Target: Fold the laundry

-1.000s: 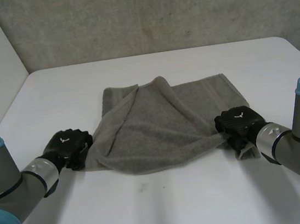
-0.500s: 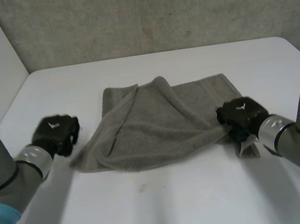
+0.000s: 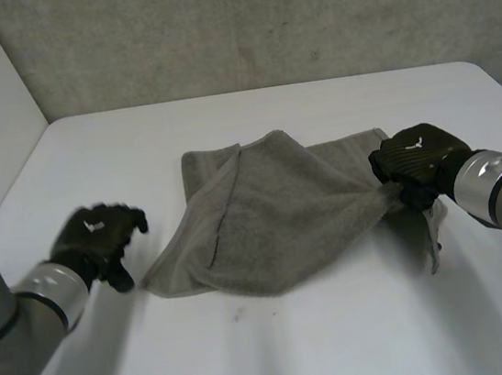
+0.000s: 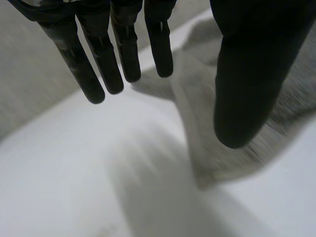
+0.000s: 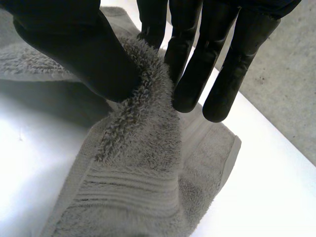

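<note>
**Towel held on one side only**

Grey towel (image 3: 274, 221) lay rumpled in loose folds across the middle of the white bench (image 3: 283, 359). The right hand (image 3: 419, 161) gripped its right edge, with a ridge of pile pinched between thumb (image 5: 74, 49) and fingers (image 5: 192, 74). That edge was raised off the bench and a corner hung below the hand. The left hand (image 3: 101, 240) was open with its fingers straight. It sat just beside the towel's near-left corner and held nothing.

With one side free, any pull by the right hand would probably drag the whole towel across the bench and skew the fold. The pinch took in little cloth, so it might slip. The near-left corner lay flat, so the left hand could push it away instead of catching it.
</note>
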Tool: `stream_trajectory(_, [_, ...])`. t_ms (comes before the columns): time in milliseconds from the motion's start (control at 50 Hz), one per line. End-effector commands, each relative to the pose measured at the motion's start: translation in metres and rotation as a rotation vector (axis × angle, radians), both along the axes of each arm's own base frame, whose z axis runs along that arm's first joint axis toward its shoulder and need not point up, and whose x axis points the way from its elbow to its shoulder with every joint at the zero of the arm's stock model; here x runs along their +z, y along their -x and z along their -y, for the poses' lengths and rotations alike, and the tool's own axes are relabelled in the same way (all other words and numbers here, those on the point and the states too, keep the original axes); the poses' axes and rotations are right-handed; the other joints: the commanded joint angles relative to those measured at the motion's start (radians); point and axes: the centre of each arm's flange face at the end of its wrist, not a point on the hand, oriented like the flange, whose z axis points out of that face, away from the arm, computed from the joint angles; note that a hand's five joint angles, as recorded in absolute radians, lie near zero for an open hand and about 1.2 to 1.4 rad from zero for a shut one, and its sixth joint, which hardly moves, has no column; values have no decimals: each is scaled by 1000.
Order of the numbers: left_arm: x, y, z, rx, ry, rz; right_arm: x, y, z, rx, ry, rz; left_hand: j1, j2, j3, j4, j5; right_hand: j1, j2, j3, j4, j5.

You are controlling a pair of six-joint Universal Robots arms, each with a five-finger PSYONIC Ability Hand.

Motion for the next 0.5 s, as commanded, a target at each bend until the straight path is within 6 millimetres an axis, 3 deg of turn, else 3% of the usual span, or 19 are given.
stream_trajectory(20, [-36,5,-5,-78,-67,-18,-11,-1,6,-14,0,-5,70,79,78,77,78,441,221,213,203,221])
stream_trajectory(180, [-51,11,10,-116,9,-40,-15,-1,6,-13,-12,-7,91,100,98,98,99,441,221,213,203,221])
stream_trajectory(500, [-67,13,23,-119,21,-42,-33,-3,7,-6,-50,-18,226,235,234,233,234,441,221,213,203,221])
